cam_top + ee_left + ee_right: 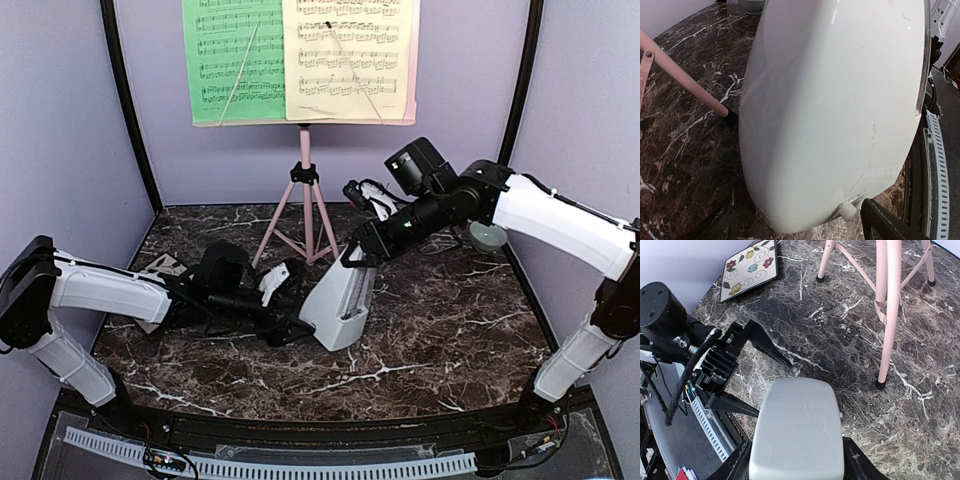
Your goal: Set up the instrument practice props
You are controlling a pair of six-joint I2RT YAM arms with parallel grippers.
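Note:
The pink music stand [306, 190] is at the back centre, with the green music sheet [235, 60] and the pale yellow music sheet [350, 55] side by side on its desk. The light-grey metronome [340, 300] is held tilted above the marble in front of it. My right gripper [357, 255] is shut on the metronome's top [797, 430], one finger on each side. My left gripper [290, 322] lies low at the metronome's base [830, 125] and is open. Its fingers [885, 225] straddle the base with a gap showing.
A floral tile [160, 268] lies at the left, partly under my left arm. A small pale green bowl [488, 236] sits at the right behind my right arm. The stand's pink legs [887, 315] spread close behind the metronome. Walls close in the back and sides.

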